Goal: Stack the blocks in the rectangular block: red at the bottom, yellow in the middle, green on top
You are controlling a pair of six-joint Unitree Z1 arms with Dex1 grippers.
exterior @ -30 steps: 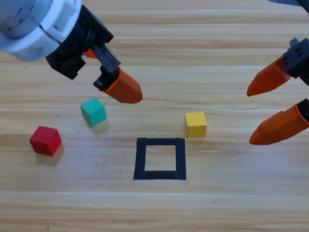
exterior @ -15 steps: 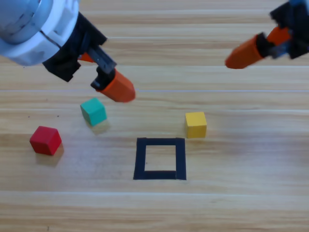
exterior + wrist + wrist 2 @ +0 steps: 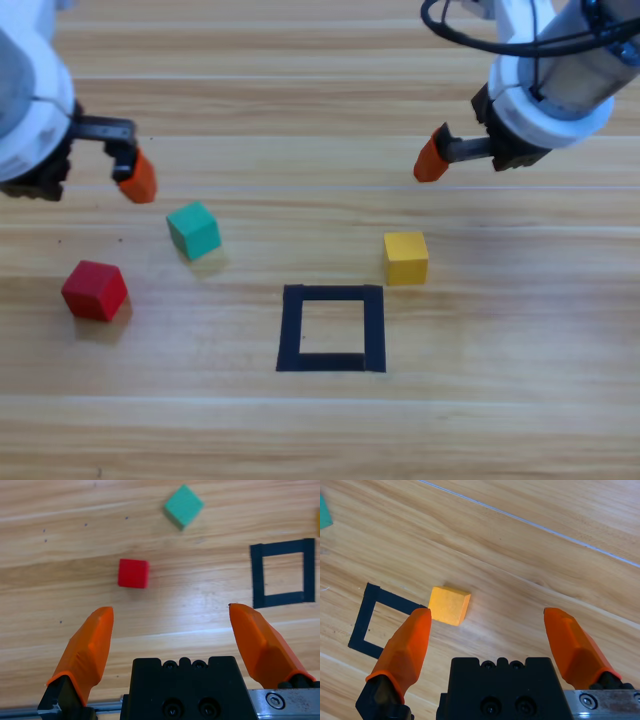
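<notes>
On the wooden bench [image 3: 320,430] the red cube [image 3: 95,290], yellow cube [image 3: 406,257] and teal-green cube [image 3: 194,230] lie outside the empty black tape square [image 3: 331,328]. Within the last second the left claw [image 3: 182,630] has drawn back toward the red cube and the right claw [image 3: 492,635] has swung in above the yellow one. Both are wide and empty, so I judge both picks are still to come.

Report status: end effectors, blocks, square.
Left end effector open above red cube. Right end effector open over yellow cube. Green cube loose; tape square empty, unobstructed.

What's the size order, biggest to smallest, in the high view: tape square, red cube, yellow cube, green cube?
1. Tape square, clearly the largest.
2. Red cube, yellow cube and green cube look about alike; red seems slightly bigger, but its tilt may explain that, so no ranking among them.
</notes>
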